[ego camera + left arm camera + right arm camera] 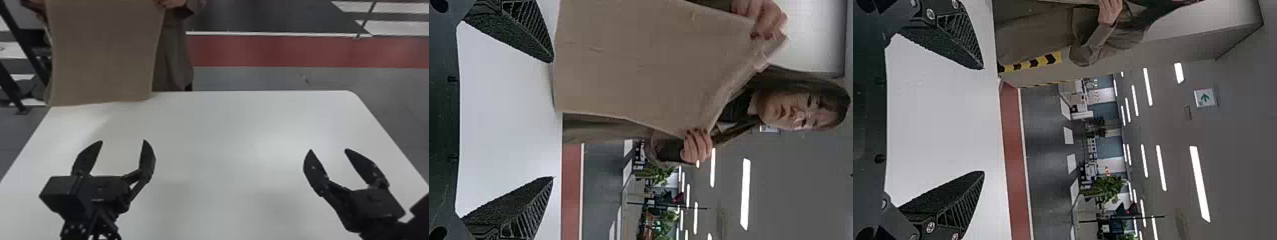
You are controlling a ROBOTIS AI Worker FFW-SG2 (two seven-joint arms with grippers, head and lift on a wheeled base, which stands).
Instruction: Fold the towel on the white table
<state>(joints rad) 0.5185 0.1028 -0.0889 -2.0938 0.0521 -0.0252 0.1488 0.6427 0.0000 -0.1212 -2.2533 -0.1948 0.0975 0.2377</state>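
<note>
The left claw (123, 140) is above the left part of the white bench (223, 134), its two fingers well apart and tips directed at the far edge. I read the right claw (328, 149) above the right part of the bench, its fingers likewise spread apart. My left wrist view confirms the gap, with one ribbed finger (526, 30) and its opposite number at either side of the bench surface. My right wrist view confirms the same state for the other claw. The towel (102, 54), brown and unfolded, hangs upright at the far left of the bench, ahead of the left claw and apart from it. A person in a long coat (174, 57) stands behind the far edge and supports the towel. In my left wrist view, one hand (697, 145) grips its upper right corner and the other hand (765, 20) grips near the upper left corner, at a higher level; the upper edge slopes between them. The lower edge of the towel overlaps the far left rim of the bench in my head view; I cannot tell whether it touches. Beyond the bench, a red strip (287, 51) crosses the grey floor (249, 78).
</note>
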